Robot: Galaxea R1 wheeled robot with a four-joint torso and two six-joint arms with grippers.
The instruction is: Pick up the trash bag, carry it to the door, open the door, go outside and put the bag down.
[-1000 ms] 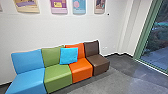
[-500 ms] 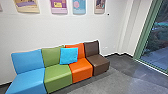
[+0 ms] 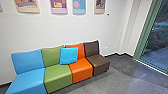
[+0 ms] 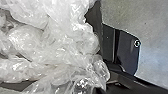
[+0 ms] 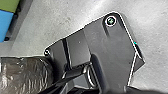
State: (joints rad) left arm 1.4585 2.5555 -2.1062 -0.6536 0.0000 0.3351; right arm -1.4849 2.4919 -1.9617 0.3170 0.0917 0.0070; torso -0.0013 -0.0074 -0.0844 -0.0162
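The trash bag [image 4: 57,42] is in the left wrist view, close to the robot's left wrist. It is see-through and whitish, very crinkly, with puffy lumps, lots of folds and bright shiny spots. Some of its folds bunch up next to the dark parts of the robot. I cannot tell which way the whole bag points or which way is its long way, because I see just a piece of it. I cannot tell if the left pincer is spread, pressed together or pinching the bag. In the head view, a row of chairs stands by a white wall [image 3: 75,27]. First comes a blue chair [image 3: 27,62], then a green chair [image 3: 53,56]. A bright blue cushion [image 3: 68,56] leans where the green chair meets the orange chair [image 3: 81,67]. Next is a brown chair [image 3: 96,61]. Posters [image 3: 58,7] hang in a line above the chairs. Gray floor [image 3: 117,80] is in front of them. Farther right is a big window [image 3: 157,45] with a green frame [image 3: 144,35], and leafy plants [image 3: 157,37] are outside. In the right wrist view, a dark, round, shiny thing with wrinkles [image 5: 23,73] is beside the robot's dark parts. I cannot tell how the right pincer is.
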